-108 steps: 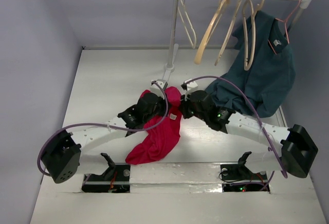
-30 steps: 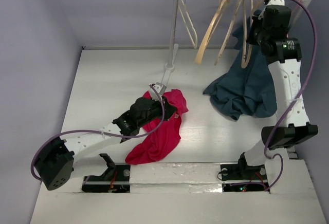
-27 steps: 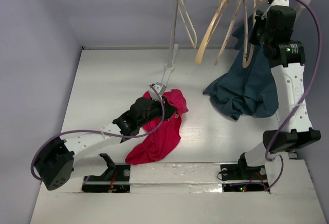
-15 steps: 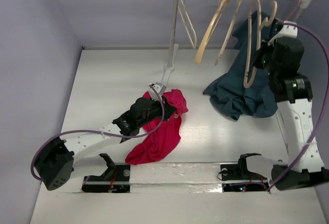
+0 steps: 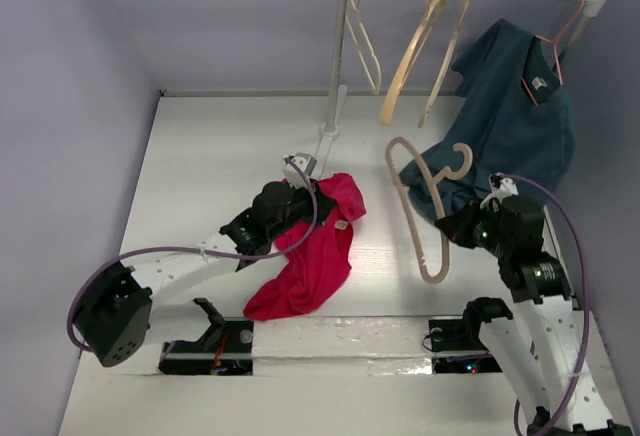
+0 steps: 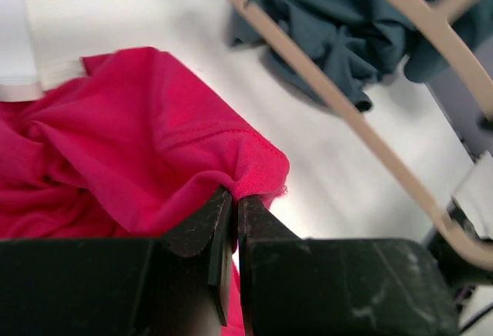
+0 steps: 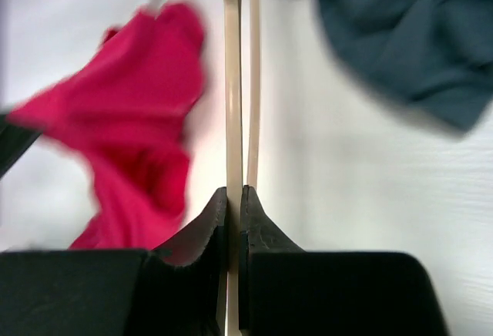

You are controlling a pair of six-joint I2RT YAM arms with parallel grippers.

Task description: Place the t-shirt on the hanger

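T-shirt (image 5: 320, 246), crimson, rumpled; hanger (image 5: 405, 206), tan wood

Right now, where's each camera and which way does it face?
Top external: above, behind the bases, looking down at table and rack; both arms show.
Left wrist: on left arm, faces the t-shirt; left gripper shut on its edge.
Right wrist: on right arm, faces along the hanger; right gripper shut on it.
Wrist views share t-shirt, hanger, teal shirt.
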